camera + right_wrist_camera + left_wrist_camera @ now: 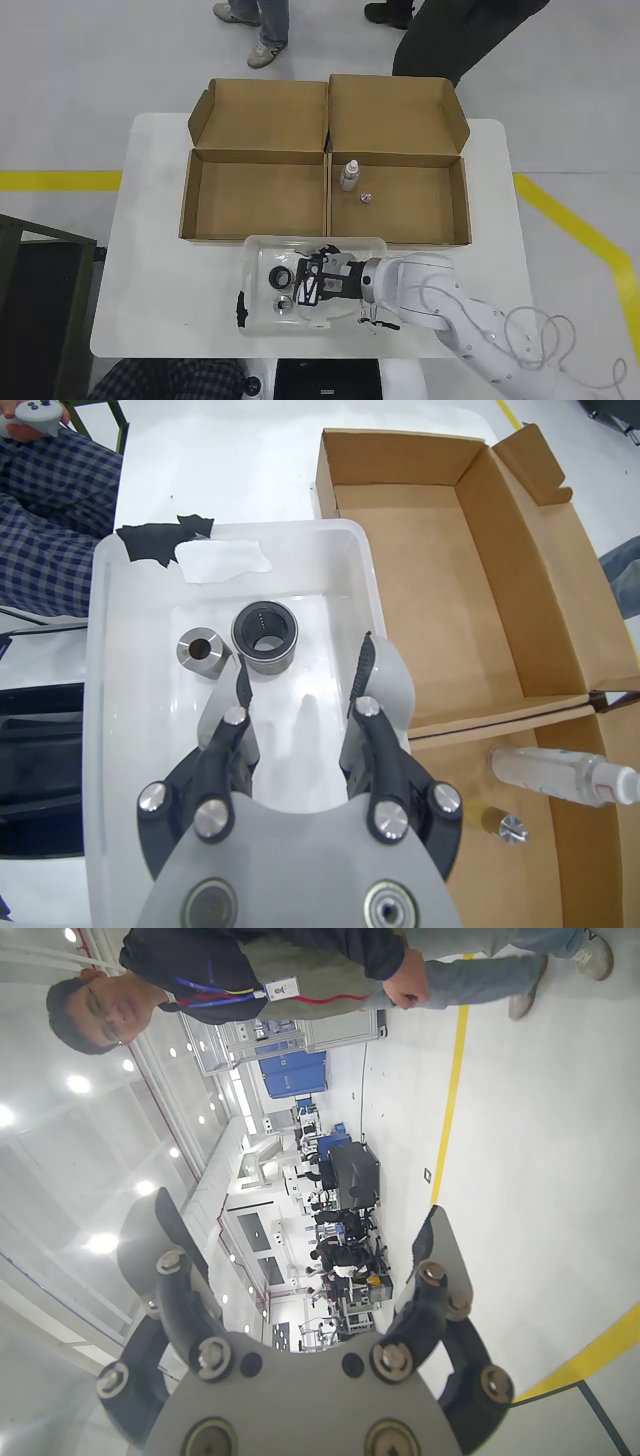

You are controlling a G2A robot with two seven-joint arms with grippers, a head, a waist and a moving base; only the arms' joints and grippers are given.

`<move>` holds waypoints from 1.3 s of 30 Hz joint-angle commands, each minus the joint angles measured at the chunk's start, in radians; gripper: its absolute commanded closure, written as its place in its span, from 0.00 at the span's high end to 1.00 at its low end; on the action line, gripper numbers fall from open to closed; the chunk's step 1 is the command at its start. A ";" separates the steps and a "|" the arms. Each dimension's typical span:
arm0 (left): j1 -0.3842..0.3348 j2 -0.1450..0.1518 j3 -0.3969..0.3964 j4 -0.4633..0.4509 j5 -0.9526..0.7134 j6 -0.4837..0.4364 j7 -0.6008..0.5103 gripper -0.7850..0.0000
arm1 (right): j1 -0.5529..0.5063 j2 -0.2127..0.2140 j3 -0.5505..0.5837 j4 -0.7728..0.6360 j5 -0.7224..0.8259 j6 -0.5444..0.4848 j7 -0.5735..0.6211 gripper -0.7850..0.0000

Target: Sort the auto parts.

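Jaws of right gripper (305, 670) apart, empty, over clear plastic bin (100, 660). In it, black cylindrical bearing (265, 639) stands just ahead, beside grey steel bushing (202, 651). Bearing likely heavy, rigid, slick; grip across outer wall. Jaws of left gripper (300, 1208) apart, empty.

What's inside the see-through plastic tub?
A grey metal cylinder with a hole and a black ring-shaped bearing sit side by side in the clear plastic tub. The right arm's open jaws hide part of its floor.

Glossy grey floor (80, 80) crossed by yellow tape lines (60, 180).
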 commanded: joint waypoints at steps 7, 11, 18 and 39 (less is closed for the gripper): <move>0.000 0.000 0.000 0.000 0.000 0.000 0.000 1.00 | 0.043 -0.031 -0.077 0.063 -0.015 0.015 -0.025 0.64; 0.000 0.000 0.000 0.000 0.000 0.000 0.000 1.00 | 0.061 -0.044 -0.100 0.099 -0.019 0.020 -0.044 0.69; 0.000 0.000 0.000 0.000 0.000 0.000 0.000 1.00 | 0.085 -0.064 -0.125 0.148 -0.028 0.037 -0.067 0.72; 0.000 0.000 0.000 0.000 0.000 0.000 0.000 1.00 | 0.125 -0.116 -0.174 0.289 -0.049 0.053 -0.125 0.67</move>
